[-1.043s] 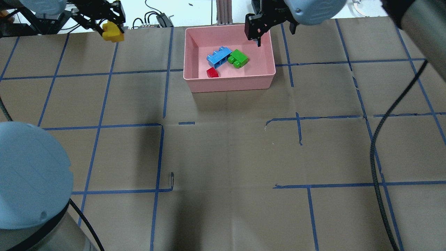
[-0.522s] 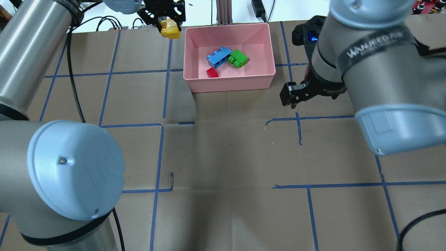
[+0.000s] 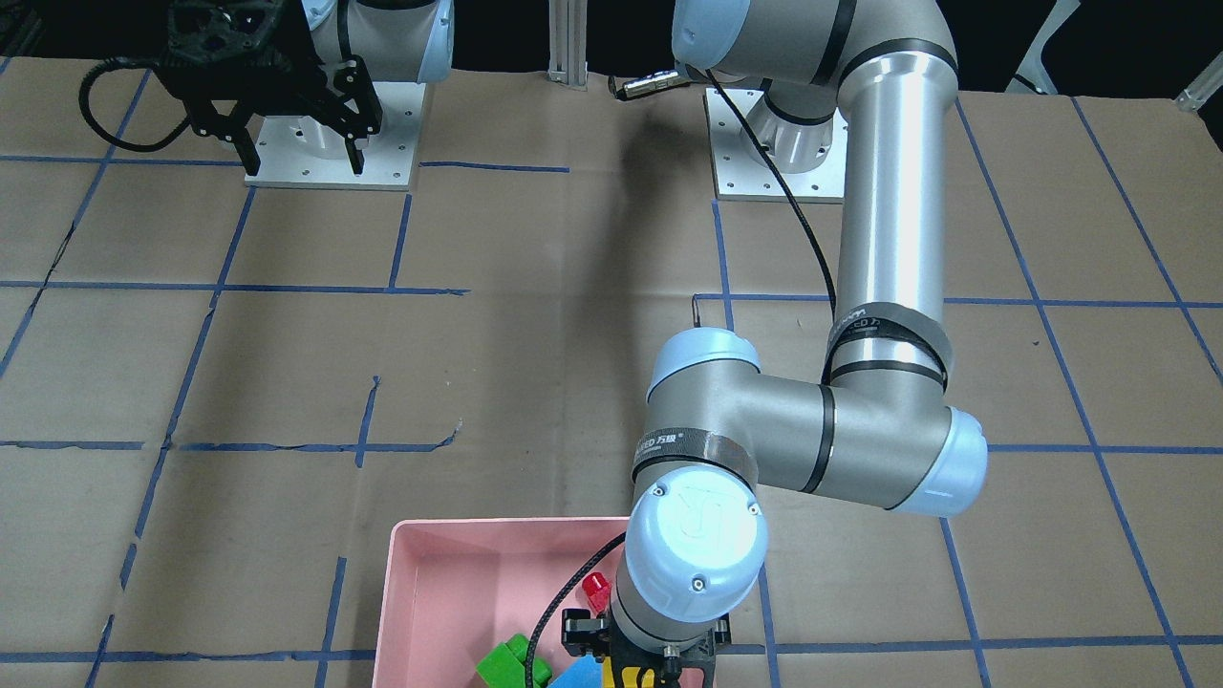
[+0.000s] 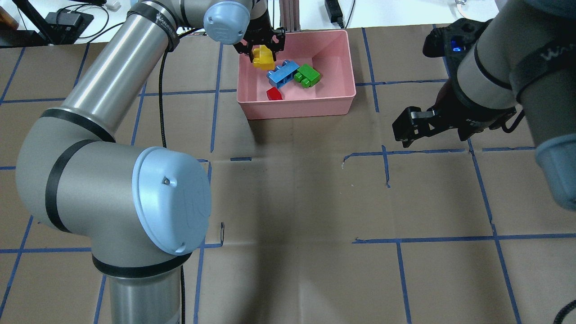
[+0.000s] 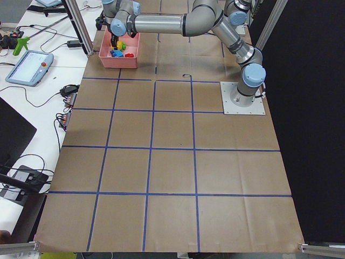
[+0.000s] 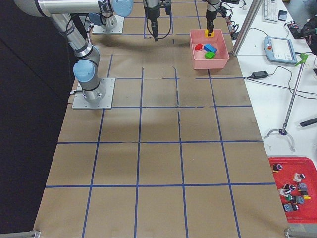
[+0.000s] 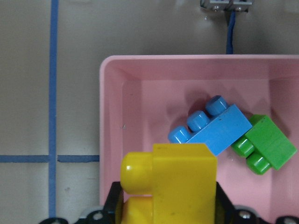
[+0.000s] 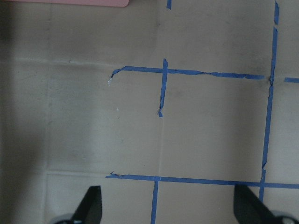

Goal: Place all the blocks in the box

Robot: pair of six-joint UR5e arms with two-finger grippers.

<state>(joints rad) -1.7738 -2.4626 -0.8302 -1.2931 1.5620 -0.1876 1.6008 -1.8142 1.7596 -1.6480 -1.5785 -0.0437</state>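
Brown paper [image 4: 292, 202] gridded with blue tape [image 4: 423, 240] forms the work surface, with the pink box [image 4: 315, 105] at its far edge. 3 bricks lie inside: the light blue brick [image 4: 282, 73], the green brick [image 4: 308, 75] against it, and the red brick [image 4: 274, 94] near the front wall. The left gripper [image 4: 263, 53] is clamped on the yellow brick [image 4: 262, 59] over the box's far-left corner. The right gripper [image 8: 169, 207] is spread wide and empty over bare paper. The plastic looks light, rigid and slick, so the flat side faces suit the pads best.
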